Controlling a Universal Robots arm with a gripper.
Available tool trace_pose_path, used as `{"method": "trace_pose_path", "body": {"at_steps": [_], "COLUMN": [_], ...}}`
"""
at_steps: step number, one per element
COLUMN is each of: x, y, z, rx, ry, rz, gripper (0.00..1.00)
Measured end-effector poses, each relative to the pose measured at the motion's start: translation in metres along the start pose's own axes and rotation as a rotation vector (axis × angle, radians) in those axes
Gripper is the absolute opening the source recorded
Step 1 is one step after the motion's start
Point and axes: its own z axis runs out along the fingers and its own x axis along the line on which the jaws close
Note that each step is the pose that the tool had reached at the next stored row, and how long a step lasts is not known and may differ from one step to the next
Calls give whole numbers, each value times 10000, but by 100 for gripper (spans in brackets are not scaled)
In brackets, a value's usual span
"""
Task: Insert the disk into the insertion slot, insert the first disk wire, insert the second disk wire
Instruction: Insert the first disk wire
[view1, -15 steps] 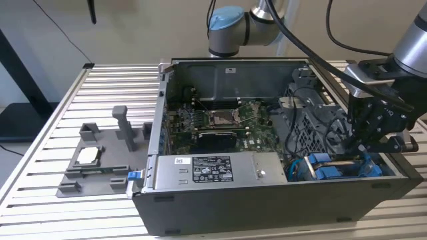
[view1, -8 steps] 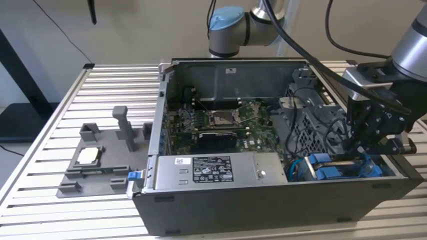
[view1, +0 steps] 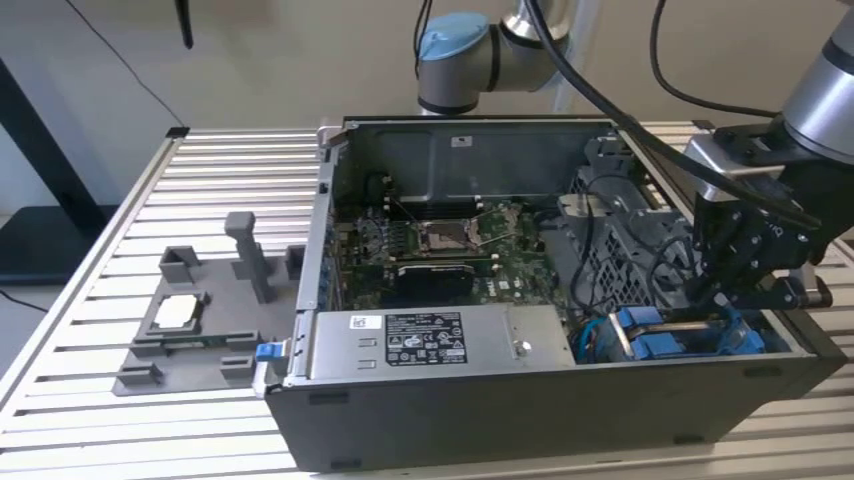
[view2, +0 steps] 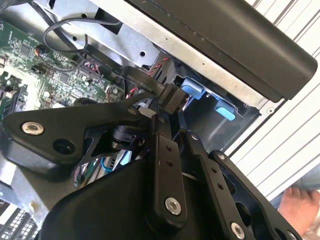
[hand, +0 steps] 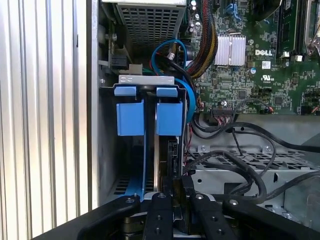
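Observation:
The disk (hand: 169, 118), in its bright blue carrier, stands edge-on inside the insertion slot (hand: 107, 150), a grey metal bay at the case's corner. In the exterior view the blue carrier (view1: 663, 344) sits low in the case, at that view's right. My gripper (view1: 710, 298) reaches down into the case right over it. In the second wrist view my gripper (view2: 169, 109) is shut on a black wire plug (view2: 172, 96) on a flat black cable. In the first wrist view my gripper (hand: 177, 189) hangs close to the disk's near edge.
A grey labelled power-supply box (view1: 414, 345) lies beside the bay, with the motherboard (view1: 441, 240) behind it. Black cables (hand: 235, 160) loop over a perforated metal cage. A grey fixture (view1: 187, 330) sits on the slatted table. Part of a person (view2: 300, 205) shows beyond the case wall.

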Motion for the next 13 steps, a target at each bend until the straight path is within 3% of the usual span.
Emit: {"method": "trace_pose_path", "body": {"at_steps": [3, 4, 5, 6, 13], "x": [0, 0, 0, -2, -18], "y": [0, 0, 0, 0, 1], "z": [5, 4, 0, -25, -342], "rx": [0, 0, 0, 0, 1], "ry": [-8, -6, -1, -2, -1], "rz": [0, 0, 0, 0, 0], "gripper": [20, 27, 27, 27, 27]}}
